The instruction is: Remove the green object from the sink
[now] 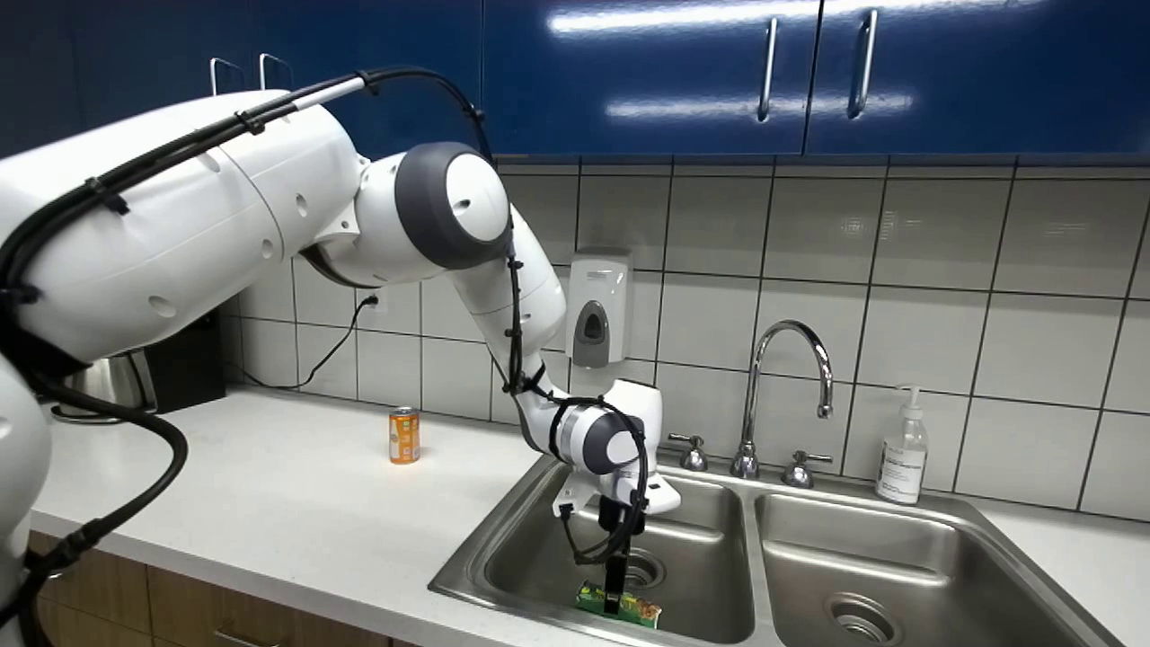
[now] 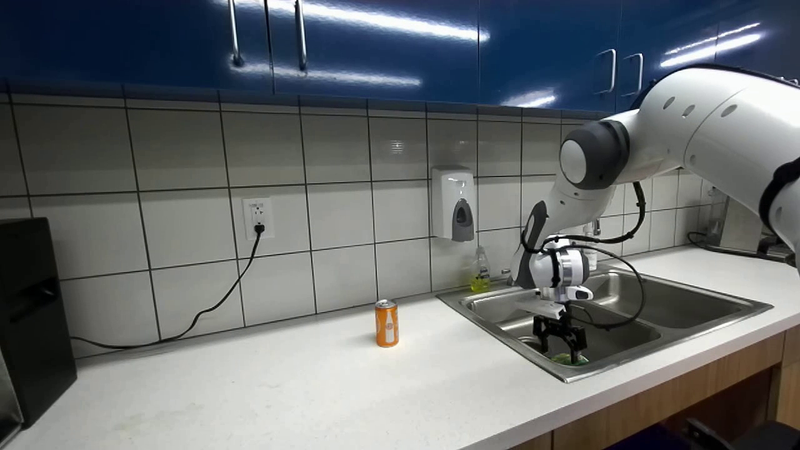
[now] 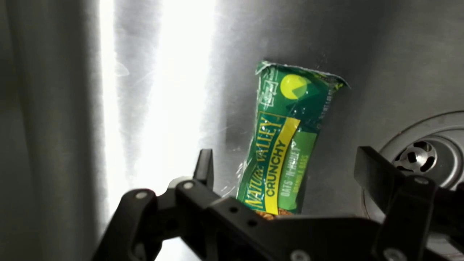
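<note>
Counter: white, crossing the lower frame in an exterior view. On it: orange can, upright, lower centre; black box, left edge. Sink let into it, lower right.

Wrist view looks closely down; 2 exterior views share the sink.

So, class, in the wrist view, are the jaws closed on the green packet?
No: the jaws stand wide apart, with gaps either side of the green packet.

Arched arm, fingers downward, wide apart.
</note>
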`<move>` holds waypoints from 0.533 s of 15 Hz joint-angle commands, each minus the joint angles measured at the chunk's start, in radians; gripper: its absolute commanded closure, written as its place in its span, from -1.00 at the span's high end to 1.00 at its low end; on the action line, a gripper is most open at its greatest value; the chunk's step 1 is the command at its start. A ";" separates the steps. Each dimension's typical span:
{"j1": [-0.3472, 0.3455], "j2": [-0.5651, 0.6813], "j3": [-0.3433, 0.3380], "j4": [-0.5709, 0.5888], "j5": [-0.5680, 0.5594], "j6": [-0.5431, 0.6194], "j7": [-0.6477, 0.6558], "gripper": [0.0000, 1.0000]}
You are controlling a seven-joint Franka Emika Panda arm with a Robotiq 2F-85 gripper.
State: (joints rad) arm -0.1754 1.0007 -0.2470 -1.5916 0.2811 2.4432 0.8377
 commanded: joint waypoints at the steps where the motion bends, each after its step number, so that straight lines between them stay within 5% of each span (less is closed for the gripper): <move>1: 0.009 0.002 -0.006 -0.005 0.004 0.020 0.040 1.00; 8: 0.009 0.004 -0.005 -0.011 0.000 0.024 0.046 1.00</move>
State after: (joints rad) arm -0.1748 1.0059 -0.2470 -1.5955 0.2811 2.4535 0.8597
